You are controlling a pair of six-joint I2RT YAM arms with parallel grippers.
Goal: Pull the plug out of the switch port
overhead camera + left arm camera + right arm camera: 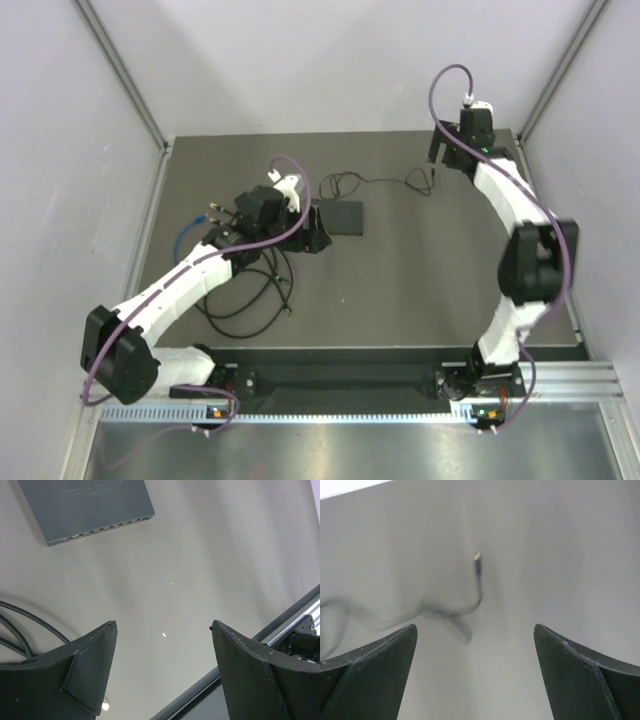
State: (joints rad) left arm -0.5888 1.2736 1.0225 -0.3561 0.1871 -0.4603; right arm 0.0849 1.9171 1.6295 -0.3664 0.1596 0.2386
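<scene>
The flat black switch box [340, 216] lies mid-table. In the left wrist view it [85, 505] is at the top left, and the row of ports [105, 528] along its edge shows no plug in the part in view. A thin black cable [375, 183] runs from the box's far side to the right. Its plug end [477, 556] lies loose on the table, ahead of my right gripper [475, 627], which is open and empty above the far right [438, 158]. My left gripper [162, 625] is open and empty just left of the box [318, 236].
A tangle of thick black cables [250, 290] and a blue cable [185, 240] lie under the left arm; some show in the left wrist view [25, 630]. The metal rail [280, 630] runs along the table's near edge. Grey walls close in both sides and the back.
</scene>
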